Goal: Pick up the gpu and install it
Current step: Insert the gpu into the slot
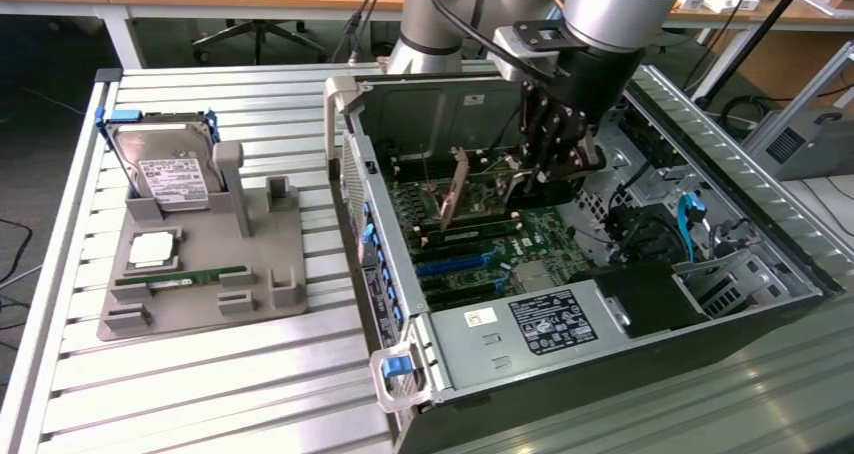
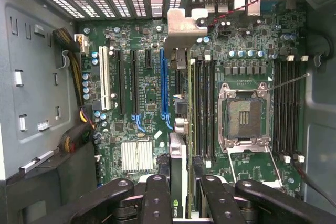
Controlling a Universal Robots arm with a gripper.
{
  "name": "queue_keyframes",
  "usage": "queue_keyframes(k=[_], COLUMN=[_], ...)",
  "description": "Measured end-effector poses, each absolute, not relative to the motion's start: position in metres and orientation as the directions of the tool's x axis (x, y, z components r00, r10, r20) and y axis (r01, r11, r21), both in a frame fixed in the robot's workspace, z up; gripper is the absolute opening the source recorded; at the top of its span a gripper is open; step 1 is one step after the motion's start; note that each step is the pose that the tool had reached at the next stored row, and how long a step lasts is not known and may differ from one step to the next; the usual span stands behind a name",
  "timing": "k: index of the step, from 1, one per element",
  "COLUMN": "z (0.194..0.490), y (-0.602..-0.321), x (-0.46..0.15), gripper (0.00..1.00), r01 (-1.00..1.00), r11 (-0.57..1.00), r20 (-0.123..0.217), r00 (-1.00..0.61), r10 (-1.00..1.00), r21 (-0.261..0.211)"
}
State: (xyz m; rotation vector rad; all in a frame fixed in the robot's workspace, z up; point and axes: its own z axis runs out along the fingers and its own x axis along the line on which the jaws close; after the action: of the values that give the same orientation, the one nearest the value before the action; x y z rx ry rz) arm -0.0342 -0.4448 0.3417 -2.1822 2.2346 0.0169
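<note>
The gpu (image 1: 457,189) hangs on edge inside the open computer case, just above the motherboard (image 1: 534,234), with its silver bracket toward the case's rear wall. My gripper (image 1: 550,179) reaches down into the case and is shut on the card's other end. In the wrist view the gpu (image 2: 178,148) runs edge-on from between my gripper's (image 2: 178,195) black fingers (image 2: 156,195) up to its bracket (image 2: 185,24). It lies just beside the long blue slot (image 2: 164,85); whether it touches any slot I cannot tell.
A grey holder (image 1: 200,264) on the slatted table at the exterior view's left carries a hard drive (image 1: 167,169), a silver chip (image 1: 151,249) and a green memory stick (image 1: 180,274). Inside the case are the power supply (image 1: 534,324), cables (image 1: 687,219) and an empty processor socket (image 2: 245,116).
</note>
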Motion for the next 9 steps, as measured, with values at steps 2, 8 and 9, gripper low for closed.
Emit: queue_keyframes(k=[2, 8, 9], z=[0.3414, 0.3403, 0.3402], y=[-0.4448, -0.4448, -0.4448], x=[-0.0342, -0.0342, -0.0342], gripper=[0.27, 0.27, 0.27], r01=[-1.000, -1.000, -1.000], r11=[0.024, 0.024, 0.024], r20=[-0.021, -0.021, -0.020], r00=[-0.024, -0.024, -0.024], r10=[-1.000, -1.000, -1.000], r21=[-0.005, -0.005, -0.005])
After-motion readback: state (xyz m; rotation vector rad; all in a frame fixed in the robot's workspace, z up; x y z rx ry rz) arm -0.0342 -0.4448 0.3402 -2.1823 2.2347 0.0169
